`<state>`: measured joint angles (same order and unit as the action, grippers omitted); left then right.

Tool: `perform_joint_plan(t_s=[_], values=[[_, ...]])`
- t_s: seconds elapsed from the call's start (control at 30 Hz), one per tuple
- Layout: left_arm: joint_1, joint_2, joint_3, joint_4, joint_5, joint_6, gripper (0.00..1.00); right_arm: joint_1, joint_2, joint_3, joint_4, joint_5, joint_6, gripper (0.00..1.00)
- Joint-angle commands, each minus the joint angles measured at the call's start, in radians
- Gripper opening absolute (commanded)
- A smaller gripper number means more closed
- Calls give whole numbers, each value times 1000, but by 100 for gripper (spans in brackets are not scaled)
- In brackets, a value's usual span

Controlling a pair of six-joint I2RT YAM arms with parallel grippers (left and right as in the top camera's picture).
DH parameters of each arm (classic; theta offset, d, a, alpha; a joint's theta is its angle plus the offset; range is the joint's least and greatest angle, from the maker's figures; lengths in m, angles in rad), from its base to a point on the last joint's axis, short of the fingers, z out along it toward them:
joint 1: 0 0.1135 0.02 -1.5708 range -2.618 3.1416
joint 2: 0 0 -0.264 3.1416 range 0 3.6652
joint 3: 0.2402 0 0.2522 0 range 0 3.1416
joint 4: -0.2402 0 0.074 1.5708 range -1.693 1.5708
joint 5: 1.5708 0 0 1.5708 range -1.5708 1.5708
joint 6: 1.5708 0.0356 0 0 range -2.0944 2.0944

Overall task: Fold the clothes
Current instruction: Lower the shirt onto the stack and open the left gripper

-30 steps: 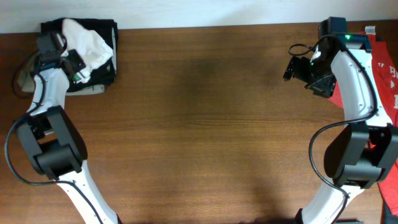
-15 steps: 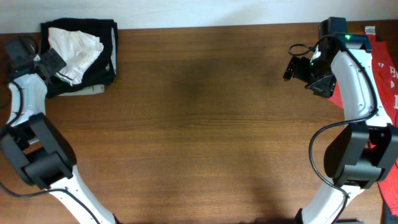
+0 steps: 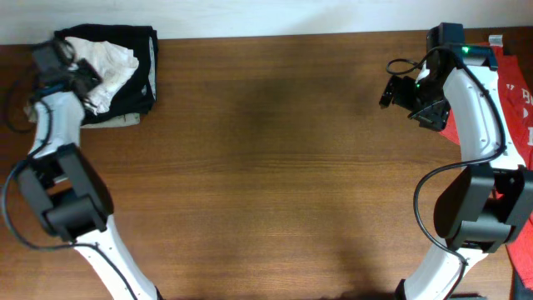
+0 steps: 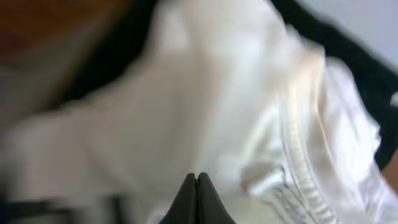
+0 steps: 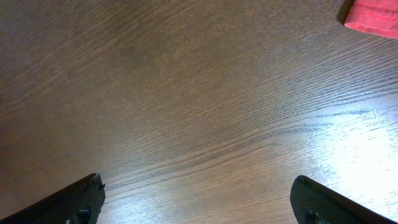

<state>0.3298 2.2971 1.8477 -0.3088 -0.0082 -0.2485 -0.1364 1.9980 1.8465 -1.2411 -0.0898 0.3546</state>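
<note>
A crumpled white garment (image 3: 104,60) lies on top of a folded black garment (image 3: 137,87) at the table's far left corner. My left gripper (image 3: 86,79) is over the left side of this pile, and its camera is blurred. In the left wrist view its jaws (image 4: 197,180) are pressed together, with the white garment (image 4: 249,112) just beyond the tips and no cloth showing between them. My right gripper (image 3: 389,93) is open and empty above bare wood at the far right; its fingers (image 5: 199,199) are spread wide in the right wrist view.
Red clothes (image 3: 510,87) hang at the table's right edge, and a corner of them shows in the right wrist view (image 5: 373,12). A grey folded edge (image 3: 125,121) sticks out under the black garment. The table is brown wood (image 3: 266,167).
My left arm swung left off the pile, then back right onto its left side. The white garment has flattened and shifted on the black one. The right arm has not moved.
</note>
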Motion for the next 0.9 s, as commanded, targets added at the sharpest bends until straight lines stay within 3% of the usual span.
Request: perform_joint_plan(t_s=[0.0, 0.23, 0.43, 0.5, 0.57, 0.87], values=[[-60, 60, 14, 21, 20, -9, 1, -2, -9, 5, 0, 16, -10, 99], [-92, 57, 15, 30, 13, -9, 1, -2, -9, 5, -1, 16, -10, 99], [-81, -90, 29, 22, 4, -5, 2, -2, -9, 5, -1, 16, -10, 99], [-63, -145, 32, 38, -43, -6, 9, -2, -9, 5, 0, 16, -10, 99], [-35, -159, 32, 63, -68, -5, 9, -2, -9, 5, 0, 16, -10, 99], [40, 2, 32, 70, -67, -5, 15, -2, -9, 5, 0, 16, -10, 99]])
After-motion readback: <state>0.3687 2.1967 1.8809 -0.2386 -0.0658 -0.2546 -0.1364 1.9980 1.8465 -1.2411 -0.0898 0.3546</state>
